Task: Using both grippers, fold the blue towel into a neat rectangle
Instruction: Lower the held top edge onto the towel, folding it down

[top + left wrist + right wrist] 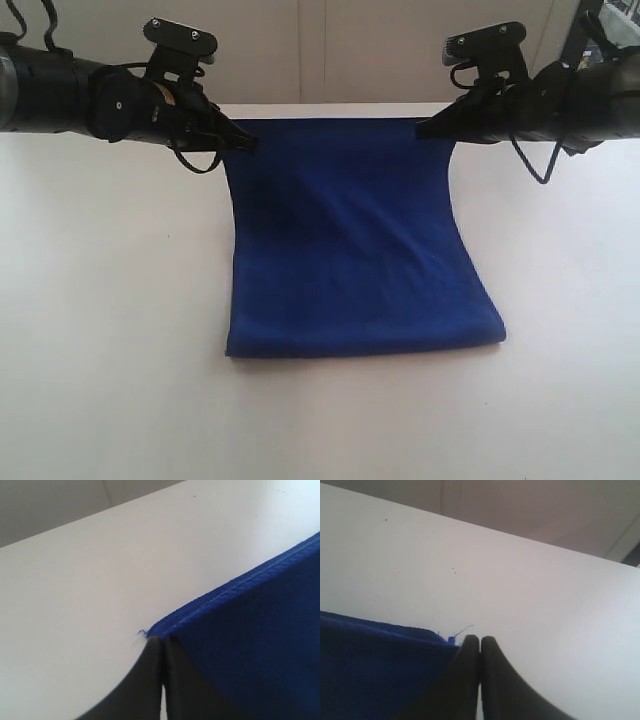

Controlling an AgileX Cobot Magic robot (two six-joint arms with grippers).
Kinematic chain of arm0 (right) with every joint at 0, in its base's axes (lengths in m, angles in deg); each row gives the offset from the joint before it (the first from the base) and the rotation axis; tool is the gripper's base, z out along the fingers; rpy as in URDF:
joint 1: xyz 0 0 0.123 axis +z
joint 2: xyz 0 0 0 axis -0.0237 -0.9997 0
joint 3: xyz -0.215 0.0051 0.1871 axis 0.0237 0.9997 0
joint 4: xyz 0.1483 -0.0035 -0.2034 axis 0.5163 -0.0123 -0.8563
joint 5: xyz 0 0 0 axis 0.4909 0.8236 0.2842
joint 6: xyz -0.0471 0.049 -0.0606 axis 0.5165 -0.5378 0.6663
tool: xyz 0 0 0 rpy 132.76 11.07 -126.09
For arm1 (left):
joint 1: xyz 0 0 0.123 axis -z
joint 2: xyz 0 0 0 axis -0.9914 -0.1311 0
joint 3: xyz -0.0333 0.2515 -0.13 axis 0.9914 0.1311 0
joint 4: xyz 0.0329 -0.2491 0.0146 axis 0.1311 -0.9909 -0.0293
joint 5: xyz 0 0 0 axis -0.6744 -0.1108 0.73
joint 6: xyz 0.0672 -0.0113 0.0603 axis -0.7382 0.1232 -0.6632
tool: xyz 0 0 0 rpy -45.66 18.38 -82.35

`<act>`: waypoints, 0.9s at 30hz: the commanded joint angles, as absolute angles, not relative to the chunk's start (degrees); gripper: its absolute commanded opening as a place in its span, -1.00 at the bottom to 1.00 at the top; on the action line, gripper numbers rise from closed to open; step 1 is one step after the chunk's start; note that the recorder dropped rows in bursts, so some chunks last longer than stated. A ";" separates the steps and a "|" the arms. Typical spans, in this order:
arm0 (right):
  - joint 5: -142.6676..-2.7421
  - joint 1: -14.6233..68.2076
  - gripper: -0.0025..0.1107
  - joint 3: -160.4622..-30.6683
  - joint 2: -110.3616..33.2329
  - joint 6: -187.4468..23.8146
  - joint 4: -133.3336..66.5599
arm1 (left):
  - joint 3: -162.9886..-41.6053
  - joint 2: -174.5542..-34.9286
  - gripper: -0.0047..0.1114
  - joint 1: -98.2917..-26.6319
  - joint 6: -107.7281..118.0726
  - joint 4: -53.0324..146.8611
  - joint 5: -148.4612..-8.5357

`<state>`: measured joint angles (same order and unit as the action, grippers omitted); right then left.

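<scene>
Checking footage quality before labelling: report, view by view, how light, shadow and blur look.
Exterior view: bright light, white table nearly washed out, soft shadow under the blue towel. Left wrist view: stitching sharp, left gripper soft-edged. Right wrist view: right gripper blurred, loose thread legible.

Soft matt cloth of the blue towel [360, 250], ribbed stitched hem; smooth matt white table [100, 350]
</scene>
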<state>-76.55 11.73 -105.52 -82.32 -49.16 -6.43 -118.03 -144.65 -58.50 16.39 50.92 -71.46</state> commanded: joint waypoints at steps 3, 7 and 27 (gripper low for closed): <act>-80.93 11.41 -0.96 -106.02 -83.60 -49.40 -6.29 | -118.26 -147.84 -0.92 -59.49 18.35 50.44 -67.14; -82.72 11.58 -0.96 -106.26 -85.00 -49.40 -6.29 | -118.34 -150.31 -0.92 -59.49 18.49 50.44 -64.50; -86.83 11.58 -0.96 -110.87 -92.72 -49.55 -6.29 | -118.34 -158.48 -0.92 -61.74 18.68 50.16 -50.50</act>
